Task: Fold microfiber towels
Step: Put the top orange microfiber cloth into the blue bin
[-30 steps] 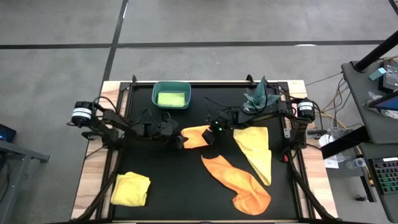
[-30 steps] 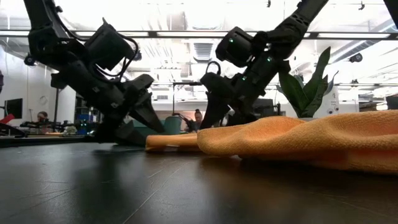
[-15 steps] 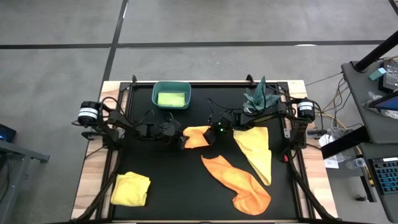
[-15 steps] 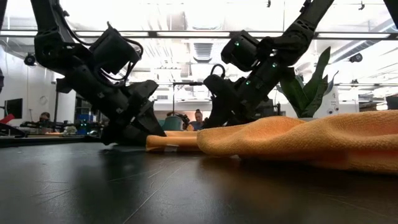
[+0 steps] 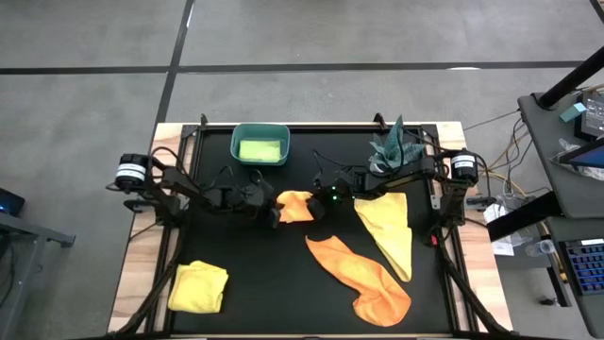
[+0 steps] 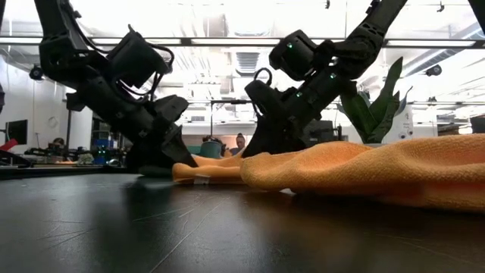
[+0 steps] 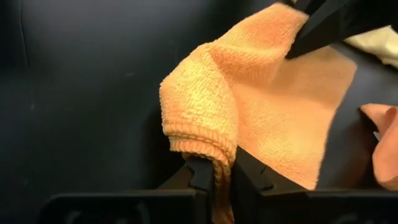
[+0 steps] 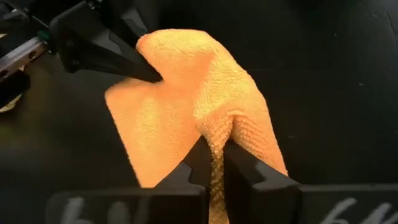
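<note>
A small orange towel (image 5: 295, 206) lies bunched on the black table top between my two grippers. My left gripper (image 5: 276, 210) is shut on its left end. My right gripper (image 5: 315, 206) is shut on its right end. In the low view both grippers slant down onto the towel (image 6: 206, 170). A second orange towel (image 5: 363, 274) and a yellow towel (image 5: 389, 231) lie spread out to the right. Another yellow towel (image 5: 198, 286) sits bunched at the near left. A lime green towel (image 5: 259, 149) lies in the teal bin. My left gripper pinches the orange towel's left edge (image 7: 208, 148) between its two fingers, slanting down from the table's left. The cloth humps up into a fold just past the fingertips. The rest of the towel lies on the table. My right gripper pinches the towel's right edge (image 8: 219, 138) between its two fingers, slanting down from the table's right. The cloth puckers up ahead of the fingertips, and the towel's middle (image 8: 155, 130) rests on the table.
The teal bin (image 5: 260, 132) stands at the far edge, left of centre. A small green plant (image 5: 392, 142) stands at the far right. Bare black table lies in the near middle, between the bunched yellow towel and the second orange towel.
Both grippers have shut on the small orange towel, one at each end. My left gripper has come a little toward the right, onto the towel. The towel has bunched up narrower between them, its ends humped.
</note>
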